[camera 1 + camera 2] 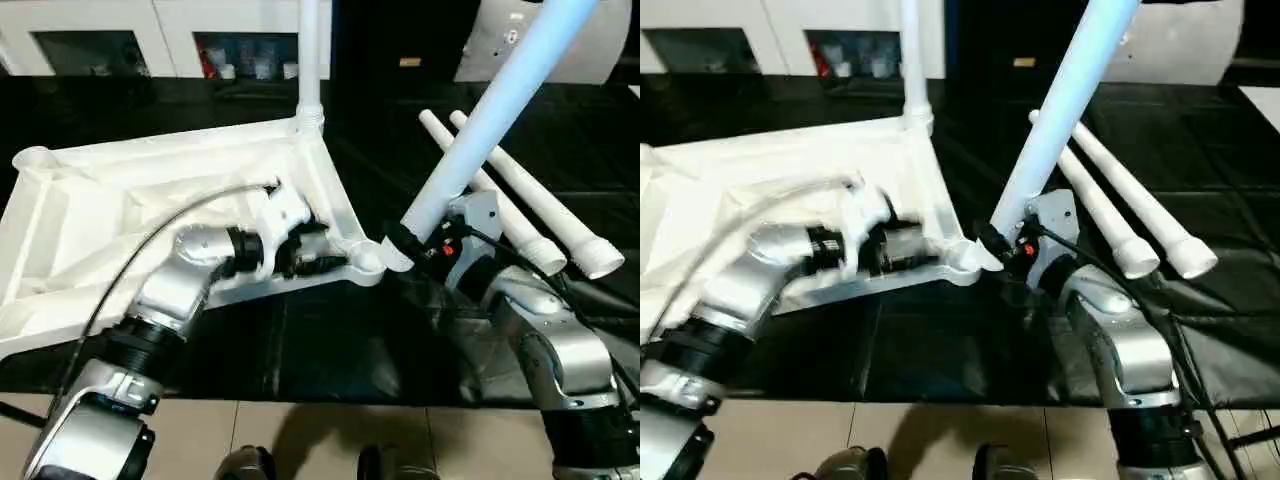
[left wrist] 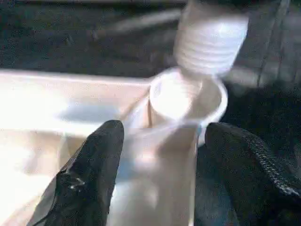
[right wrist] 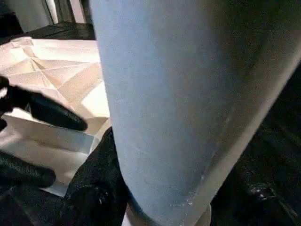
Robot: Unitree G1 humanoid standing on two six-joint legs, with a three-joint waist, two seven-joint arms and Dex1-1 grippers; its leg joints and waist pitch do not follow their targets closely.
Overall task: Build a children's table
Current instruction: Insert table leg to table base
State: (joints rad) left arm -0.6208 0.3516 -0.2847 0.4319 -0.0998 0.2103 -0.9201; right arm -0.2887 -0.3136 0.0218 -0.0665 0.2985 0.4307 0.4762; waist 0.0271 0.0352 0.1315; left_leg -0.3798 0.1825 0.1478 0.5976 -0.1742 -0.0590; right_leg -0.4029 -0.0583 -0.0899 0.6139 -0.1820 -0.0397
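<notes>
- The white tabletop (image 1: 150, 200) lies upside down on the black-covered table (image 1: 330, 350), ribbed underside up, toward my left side, with one corner socket (image 1: 368, 262) pointing at the middle of the near edge.
- One leg (image 1: 311, 60) already stands upright in the far corner socket of the top.
- I hold a second leg (image 1: 490, 120) slanted up and away to my right; its threaded end (image 2: 209, 40) hangs just above the near corner socket, tilted and not yet inside it.
- My right tool (image 1: 415, 240) pinches this leg low down, near the thread, black fingers on either side of the shaft. The right forearm comes in from the near right corner and bends at the wrist toward the socket.
- My left tool (image 1: 310, 252) reaches across the underside of the top with the wrist bent inward; its two fingers (image 2: 89, 174) stand spread on either side of the socket's wall, and I cannot tell whether they press on it.
- Two more legs (image 1: 520, 195) lie side by side on the table's right part, well apart from the top.
</notes>
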